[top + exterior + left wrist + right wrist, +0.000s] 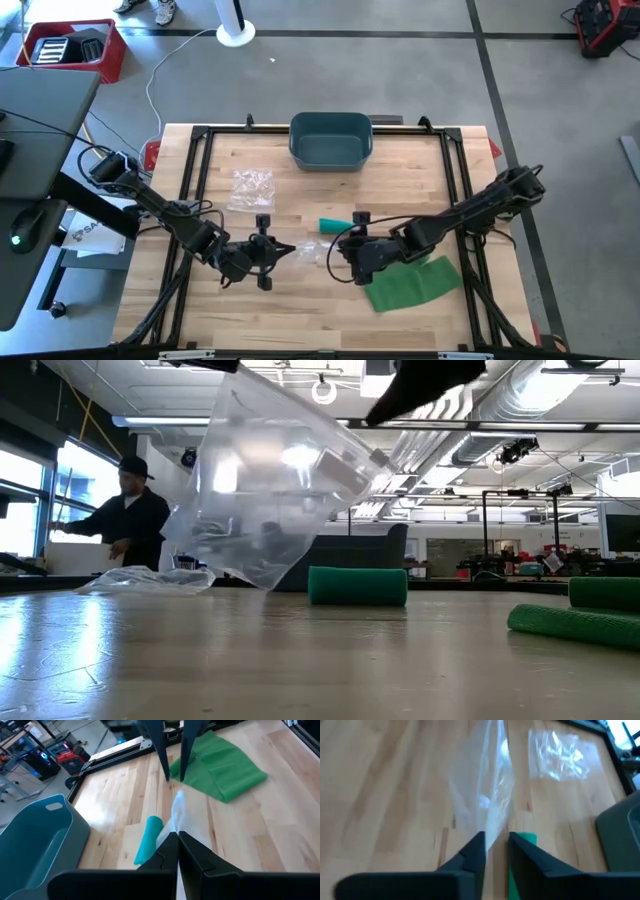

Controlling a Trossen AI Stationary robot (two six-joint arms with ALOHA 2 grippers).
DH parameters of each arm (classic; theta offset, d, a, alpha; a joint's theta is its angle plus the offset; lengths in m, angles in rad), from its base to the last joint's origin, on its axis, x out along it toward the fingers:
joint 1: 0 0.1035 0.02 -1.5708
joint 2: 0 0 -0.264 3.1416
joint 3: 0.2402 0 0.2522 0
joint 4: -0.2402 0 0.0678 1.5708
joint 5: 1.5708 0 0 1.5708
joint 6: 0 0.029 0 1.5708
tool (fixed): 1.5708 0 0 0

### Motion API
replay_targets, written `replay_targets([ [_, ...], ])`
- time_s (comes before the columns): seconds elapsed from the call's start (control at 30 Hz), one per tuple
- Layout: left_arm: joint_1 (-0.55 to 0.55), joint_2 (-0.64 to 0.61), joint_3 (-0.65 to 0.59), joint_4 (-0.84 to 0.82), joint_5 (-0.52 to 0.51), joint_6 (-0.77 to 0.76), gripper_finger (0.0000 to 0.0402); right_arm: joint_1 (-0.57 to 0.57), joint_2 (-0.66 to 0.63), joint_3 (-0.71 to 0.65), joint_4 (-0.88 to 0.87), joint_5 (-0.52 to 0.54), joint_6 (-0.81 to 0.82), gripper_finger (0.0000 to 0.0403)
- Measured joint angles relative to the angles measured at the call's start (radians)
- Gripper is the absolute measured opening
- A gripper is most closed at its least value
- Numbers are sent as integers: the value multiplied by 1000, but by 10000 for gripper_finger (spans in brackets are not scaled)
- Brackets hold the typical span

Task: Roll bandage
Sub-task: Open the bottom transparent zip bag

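Left tool (177, 836) pinching clear bag (270, 490); right tool (496, 840) slightly spread around bag's other edge

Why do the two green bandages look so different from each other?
The rolled green bandage is wound into a tight tube, while the loose green bandage lies unrolled and rumpled. The rolled one is small and narrow; the loose one spreads over far more of the table. The rolled one lies near the table's middle; the loose one lies under the right arm. Both are green and rest on the wood.
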Motion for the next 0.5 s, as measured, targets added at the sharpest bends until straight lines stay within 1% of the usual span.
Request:
replay_targets([
  [0.13,0,0,0,8,0,0,0,-3,-12,8,81,1,-32,127],
  [0.23,0,0,0,21,0,11,0,-20,8,9,173,-15,-55,150],
  [0.4,1,0,0,25,2,19,0,-53,36,9,208,-19,-54,157],
  [0.5,1,0,0,25,3,19,0,-69,44,9,222,-50,-48,158],
])
